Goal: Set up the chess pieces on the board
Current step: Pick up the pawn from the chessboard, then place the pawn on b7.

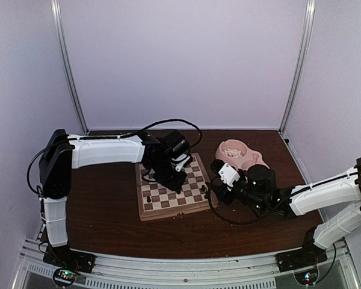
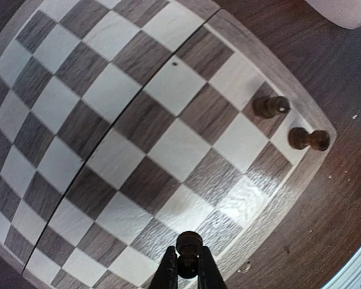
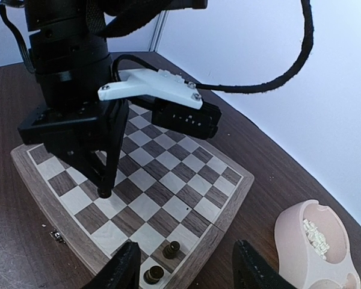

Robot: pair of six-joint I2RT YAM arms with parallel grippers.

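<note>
Dark piece (image 2: 188, 242) pinched in the left fingers (image 2: 167, 272), low over the board (image 2: 168, 84), near one edge.

Left fingers are closed on the piece's round head. I can't tell if its base is seated on a square yet. Two dark pieces (image 2: 271, 106) stand together at one corner on the board's right side. Right fingers (image 3: 123, 268) are spread and hold nothing. They hover just beside that corner, with the pink bowl (image 3: 313, 241) next to them on the bench (image 1: 102, 211). Risk 1: letting go with the base off the surface or straddling a line, so the piece topples or rolls. The grip is high on a rounded head, so it may also pivot. Risk 2: the right fingers sit close to the two set pieces, and any drift inward knocks them over.
</note>
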